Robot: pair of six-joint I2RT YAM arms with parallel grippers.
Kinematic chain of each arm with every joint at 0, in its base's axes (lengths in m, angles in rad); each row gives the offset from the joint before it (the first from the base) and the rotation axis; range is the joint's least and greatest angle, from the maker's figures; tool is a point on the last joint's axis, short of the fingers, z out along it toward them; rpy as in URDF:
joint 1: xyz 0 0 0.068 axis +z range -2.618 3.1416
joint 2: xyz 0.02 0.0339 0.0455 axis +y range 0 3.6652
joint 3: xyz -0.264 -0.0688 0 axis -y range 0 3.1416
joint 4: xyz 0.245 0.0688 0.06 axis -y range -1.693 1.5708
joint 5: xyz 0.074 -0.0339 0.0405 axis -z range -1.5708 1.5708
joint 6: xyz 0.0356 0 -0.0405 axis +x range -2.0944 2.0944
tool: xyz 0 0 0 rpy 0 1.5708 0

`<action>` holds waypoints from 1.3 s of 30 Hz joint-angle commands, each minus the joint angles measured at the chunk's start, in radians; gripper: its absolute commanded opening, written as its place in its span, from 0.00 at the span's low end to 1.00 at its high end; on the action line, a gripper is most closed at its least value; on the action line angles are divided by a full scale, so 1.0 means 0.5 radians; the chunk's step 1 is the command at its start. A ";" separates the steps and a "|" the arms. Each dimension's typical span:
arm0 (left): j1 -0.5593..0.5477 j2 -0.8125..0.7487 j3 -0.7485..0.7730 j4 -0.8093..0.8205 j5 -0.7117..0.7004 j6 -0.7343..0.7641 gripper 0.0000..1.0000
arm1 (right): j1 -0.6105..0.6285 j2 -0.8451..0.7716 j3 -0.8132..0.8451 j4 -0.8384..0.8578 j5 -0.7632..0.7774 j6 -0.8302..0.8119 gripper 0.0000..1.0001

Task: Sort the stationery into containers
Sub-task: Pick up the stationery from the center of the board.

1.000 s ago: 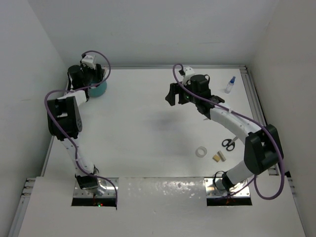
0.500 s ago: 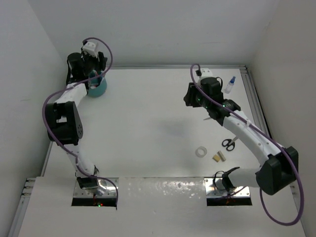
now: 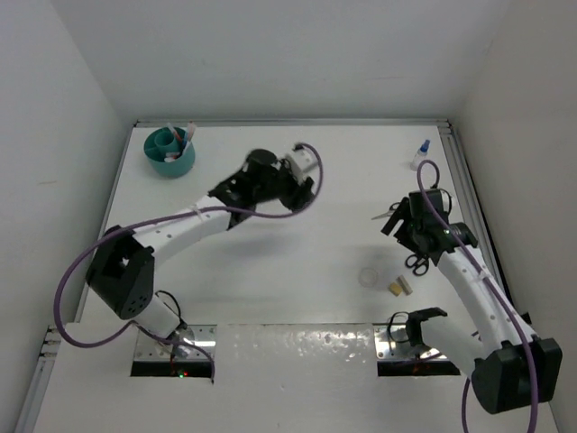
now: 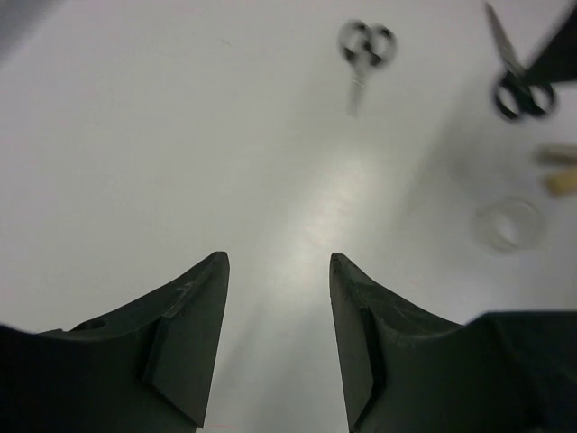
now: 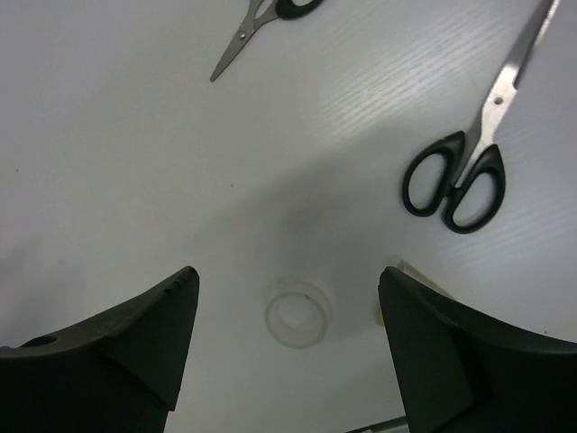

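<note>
The teal pot [image 3: 171, 152] stands at the far left with pens [image 3: 187, 135] upright in it. My left gripper [image 3: 305, 188] [image 4: 278, 262] hovers open and empty over the middle of the table. My right gripper [image 3: 397, 221] [image 5: 287, 275] hangs open and empty above the white tape ring [image 3: 368, 276] [image 5: 297, 313] [image 4: 510, 223]. Black-handled scissors [image 3: 416, 262] [image 5: 460, 176] [image 4: 518, 86] lie right of the ring. A second pair of scissors [image 5: 261, 23] [image 4: 365, 45] lies farther off, mostly under my right wrist in the top view. Tan blocks [image 3: 400, 287] [image 4: 559, 167] sit by the ring.
A small blue-capped clear bottle [image 3: 422, 153] stands at the far right by the table's rail [image 3: 455, 162]. White walls close in the table on the left, back and right. Purple cables loop off both arms.
My left arm has swung from the teal pot out to the table's middle. My right arm has drawn back from the far centre to above the tape ring and scissors.
</note>
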 commanded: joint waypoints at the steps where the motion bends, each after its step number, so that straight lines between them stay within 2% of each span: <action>1: -0.409 0.133 -0.041 -0.350 -0.143 -0.256 0.46 | -0.105 -0.145 0.103 -0.131 0.079 0.104 0.80; 4: -0.651 0.284 -0.002 -0.369 -0.189 -0.394 0.47 | -0.137 -0.151 0.241 -0.229 0.131 0.013 0.79; 7: -0.802 0.461 0.109 -0.323 -0.167 -0.559 0.48 | -0.140 -0.154 0.284 -0.318 0.113 -0.076 0.75; 10: -0.873 0.640 0.213 -0.277 -0.180 -0.722 0.48 | -0.143 -0.228 0.208 -0.334 0.085 -0.092 0.65; 11: -0.889 0.683 0.244 -0.277 -0.192 -0.765 0.48 | -0.143 -0.255 0.165 -0.334 0.079 -0.092 0.57; 14: -0.938 0.842 0.431 -0.347 -0.250 -0.802 0.48 | -0.143 -0.356 0.070 -0.328 0.058 -0.043 0.45; 22: -0.990 1.030 0.548 -0.308 -0.342 -0.824 0.48 | -0.143 -0.452 -0.026 -0.303 0.027 -0.095 0.42; 26: -1.094 1.128 0.615 -0.292 -0.428 -0.815 0.48 | -0.143 -0.467 -0.044 -0.294 0.021 -0.092 0.42; 31: -1.174 1.211 0.671 -0.262 -0.538 -0.915 0.48 | -0.140 -0.522 -0.004 -0.376 0.137 -0.037 0.41; 34: -1.177 1.257 0.689 -0.271 -0.600 -0.941 0.43 | -0.140 -0.577 0.036 -0.410 0.238 -0.055 0.41; 37: -1.186 1.278 0.695 -0.313 -0.753 -0.916 0.25 | -0.140 -0.630 0.066 -0.417 0.284 -0.083 0.39; 39: -1.186 1.290 0.707 -0.359 -0.861 -0.925 0.17 | -0.140 -0.669 0.079 -0.395 0.291 -0.086 0.39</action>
